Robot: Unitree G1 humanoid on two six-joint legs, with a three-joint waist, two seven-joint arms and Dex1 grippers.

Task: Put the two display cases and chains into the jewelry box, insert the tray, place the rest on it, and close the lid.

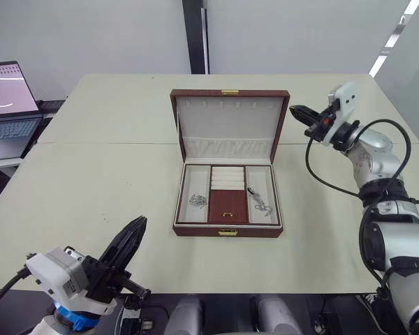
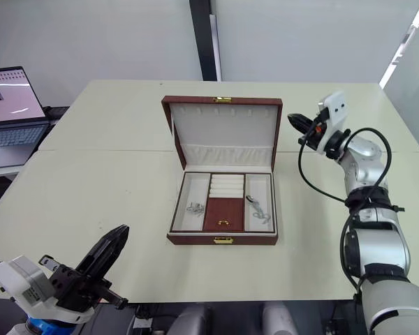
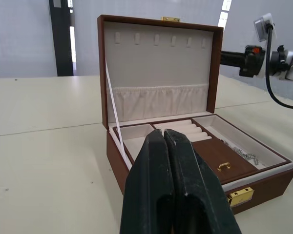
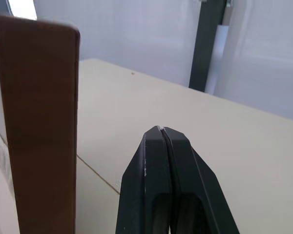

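Note:
The brown jewelry box (image 1: 228, 231) stands open at the middle of the table, its lid (image 1: 229, 118) upright at the back. A cream tray (image 1: 194, 179) with compartments sits inside. One silver chain (image 1: 197, 201) lies in the tray's left compartment and another chain (image 1: 258, 203) in the right one. Between them are ring rolls and a brown flap with a gold handle (image 1: 228, 213). The display cases are out of view. My left gripper (image 1: 140, 221) is shut and empty, raised over the table's front left. My right gripper (image 1: 293, 108) is shut and empty, raised just right of the lid's edge (image 4: 39, 122).
A laptop (image 1: 7, 105) stands open on a side table at the far left. A seam (image 1: 105, 143) crosses the cream table behind the box's base. A dark pillar (image 1: 194, 35) rises behind the table.

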